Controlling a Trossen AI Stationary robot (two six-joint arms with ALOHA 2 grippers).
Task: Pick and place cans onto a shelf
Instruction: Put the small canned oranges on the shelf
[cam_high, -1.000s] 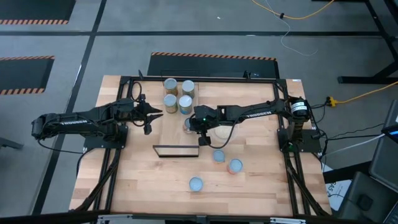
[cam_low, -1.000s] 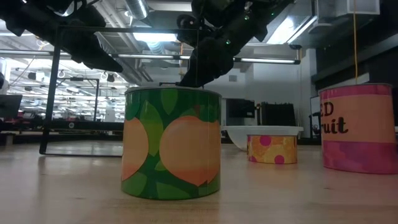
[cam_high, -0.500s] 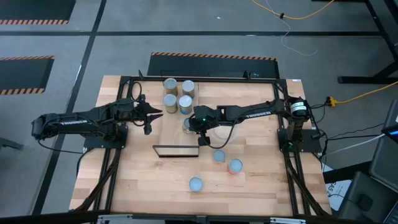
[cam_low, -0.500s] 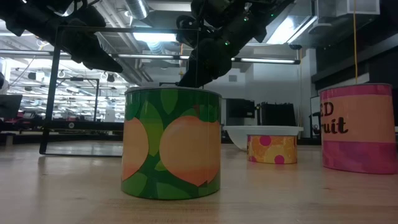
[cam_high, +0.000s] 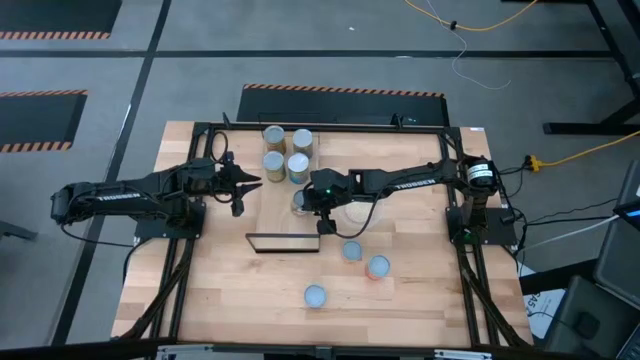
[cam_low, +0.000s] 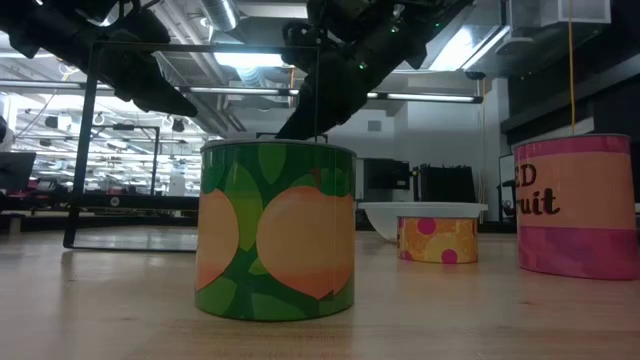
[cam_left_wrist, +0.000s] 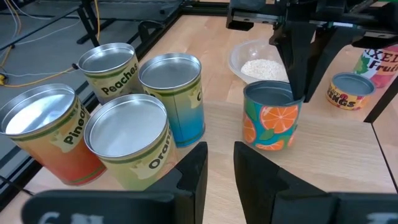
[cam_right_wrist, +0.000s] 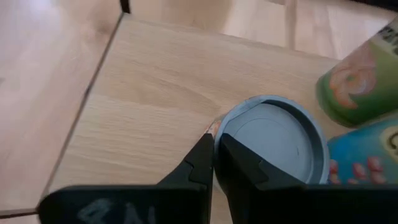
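Nothing on the table has shifted since the earlier frames; only the right arm's dark tip in the low view has tilted a little above the green can, which fills the middle of that frame and carries peach-coloured fruit shapes on its label.

In the high view the right gripper sits at the centre of the frame, over an orange-patterned can. The left wrist view shows this can with a teal label printed with orange slices and a grey-blue recessed top, and the right arm's dark fingers coming down onto its rim. The right wrist view shows those fingers nearly closed, pinching the rim of the can's round grey top.

The left gripper hovers left of centre in the high view, just beside a cluster of four cans standing on the shelf, a pale board in the upper middle of the frame. Its fingers stand slightly apart and hold nothing. The four cans have silver tops and labels in orange, yellow-green and blue.

Three more cans with pale-blue tops stand on the table in the lower middle of the high view. A pink fruit can stands at the right edge of the low view, with a clear bowl of pale grains behind.
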